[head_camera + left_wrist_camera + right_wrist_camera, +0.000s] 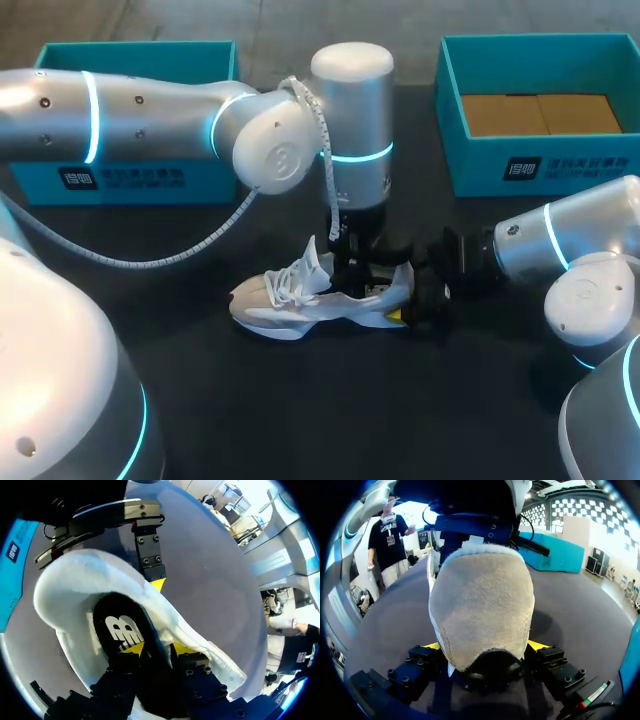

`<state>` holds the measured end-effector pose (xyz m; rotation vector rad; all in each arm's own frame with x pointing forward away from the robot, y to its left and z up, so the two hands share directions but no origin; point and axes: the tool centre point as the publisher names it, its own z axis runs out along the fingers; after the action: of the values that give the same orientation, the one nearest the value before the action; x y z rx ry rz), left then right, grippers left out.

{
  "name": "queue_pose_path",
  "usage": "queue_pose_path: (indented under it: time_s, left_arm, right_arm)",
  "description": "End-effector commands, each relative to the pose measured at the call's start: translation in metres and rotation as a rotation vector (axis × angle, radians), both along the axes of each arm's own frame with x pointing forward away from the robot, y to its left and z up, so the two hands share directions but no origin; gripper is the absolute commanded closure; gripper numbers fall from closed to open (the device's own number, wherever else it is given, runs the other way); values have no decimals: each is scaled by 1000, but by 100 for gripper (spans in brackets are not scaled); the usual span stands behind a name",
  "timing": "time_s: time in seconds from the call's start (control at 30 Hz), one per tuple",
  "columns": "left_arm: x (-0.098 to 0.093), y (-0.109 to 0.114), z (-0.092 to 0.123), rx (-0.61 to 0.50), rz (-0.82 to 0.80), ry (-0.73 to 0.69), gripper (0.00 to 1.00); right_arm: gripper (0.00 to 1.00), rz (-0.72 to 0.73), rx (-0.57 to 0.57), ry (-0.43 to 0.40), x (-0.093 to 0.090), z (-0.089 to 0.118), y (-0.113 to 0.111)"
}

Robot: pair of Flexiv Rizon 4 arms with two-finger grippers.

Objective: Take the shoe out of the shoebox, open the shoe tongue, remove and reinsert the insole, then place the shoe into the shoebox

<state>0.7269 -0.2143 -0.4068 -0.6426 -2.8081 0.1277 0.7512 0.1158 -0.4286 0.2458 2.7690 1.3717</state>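
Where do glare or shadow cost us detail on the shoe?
Head view: the shoe is well lit, but the right gripper at its heel merges into the dark table. Left wrist view: strong backlight; the insole sits dark inside the shoe. Right wrist view: heel evenly lit, no glare.

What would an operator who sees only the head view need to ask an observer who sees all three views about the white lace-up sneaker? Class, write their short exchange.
Operator: In my head view the white lace-up sneaker lies on the black table. Is its insole inside?
Observer: Yes. The left wrist view shows a black insole with a white logo in the shoe, right at the left gripper.
Operator: Does the right gripper hold the shoe?
Observer: Yes. The right wrist view shows its yellow-tipped fingers pressed against both sides of the grey suede heel.
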Motion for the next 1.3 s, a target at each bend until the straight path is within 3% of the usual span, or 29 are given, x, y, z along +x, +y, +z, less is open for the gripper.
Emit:
queue_pose_path:
  time_s: [0.03, 0.17, 0.37, 1.3]
  left_arm:
    - [-2, 1, -17, 7, -2, -54, 68]
    - [2, 1, -22, 19, -7, -101, 73]
    - [6, 1, -23, 22, -5, -138, 100]
    - [8, 7, 33, -55, -2, -168, 100]
  right_arm:
    - [100, -1, -3, 0, -1, -3, 3]
    - [100, -1, -3, 0, -1, -3, 3]
    - [100, -1, -3, 0, -1, -3, 3]
    - [100, -1, -3, 0, -1, -3, 3]
